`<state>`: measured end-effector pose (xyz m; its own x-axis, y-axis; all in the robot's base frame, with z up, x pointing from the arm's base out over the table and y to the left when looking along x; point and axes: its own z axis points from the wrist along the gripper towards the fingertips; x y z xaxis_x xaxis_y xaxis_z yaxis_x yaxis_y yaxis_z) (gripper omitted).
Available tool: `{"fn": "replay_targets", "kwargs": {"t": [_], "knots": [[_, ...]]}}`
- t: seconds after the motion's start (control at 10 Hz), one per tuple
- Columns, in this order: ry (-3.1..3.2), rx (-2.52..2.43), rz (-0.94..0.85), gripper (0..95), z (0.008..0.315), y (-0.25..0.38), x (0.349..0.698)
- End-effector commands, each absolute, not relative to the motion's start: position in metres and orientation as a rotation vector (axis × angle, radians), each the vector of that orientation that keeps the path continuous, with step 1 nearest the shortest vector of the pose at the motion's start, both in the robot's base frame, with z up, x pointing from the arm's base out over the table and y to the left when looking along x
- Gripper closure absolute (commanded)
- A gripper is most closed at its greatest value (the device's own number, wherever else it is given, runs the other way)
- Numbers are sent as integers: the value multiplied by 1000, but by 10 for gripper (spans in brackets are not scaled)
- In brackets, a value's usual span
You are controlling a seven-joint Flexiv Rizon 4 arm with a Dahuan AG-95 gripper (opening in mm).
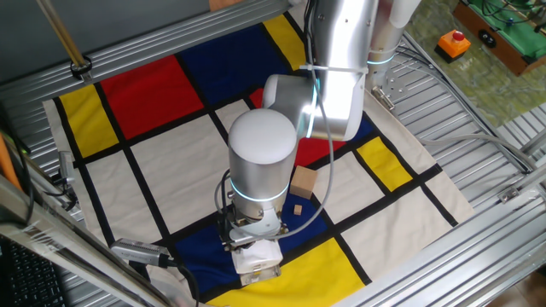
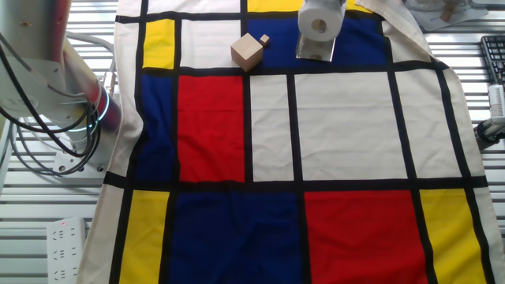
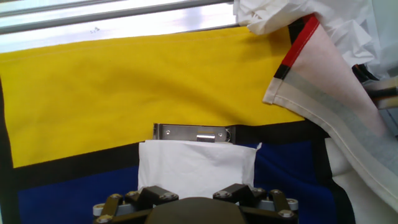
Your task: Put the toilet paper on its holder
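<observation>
Toilet paper (image 3: 196, 167) sat directly beyond gripper (image 3: 195, 194), against holder (image 3: 194, 132) plate. Roll axis lay fore-and-aft. Finger state: cannot tell, tips hidden behind roll.

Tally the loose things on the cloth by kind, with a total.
Paper roll: 1
Chrome holder: 1
Wooden blocks: 2, a large cube and a tiny one
Total: 4
</observation>
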<state>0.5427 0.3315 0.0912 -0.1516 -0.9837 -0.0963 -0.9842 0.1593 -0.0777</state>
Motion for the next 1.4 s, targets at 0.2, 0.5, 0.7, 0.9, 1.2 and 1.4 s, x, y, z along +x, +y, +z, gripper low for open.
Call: {"fn": "replay_targets", "kwargs": {"t": [0.2, 0.5, 0.7, 0.9, 1.2, 1.4], "knots": [[2292, -1961, 2, 190, 92, 331, 543], [2283, -1967, 3, 190, 91, 331, 543], [2282, -1970, 0, 190, 92, 331, 543], [2284, -1969, 0, 0, 92, 331, 543], [2280, -1968, 2, 0, 92, 331, 543], [2279, -1970, 0, 0, 92, 331, 543]]}}
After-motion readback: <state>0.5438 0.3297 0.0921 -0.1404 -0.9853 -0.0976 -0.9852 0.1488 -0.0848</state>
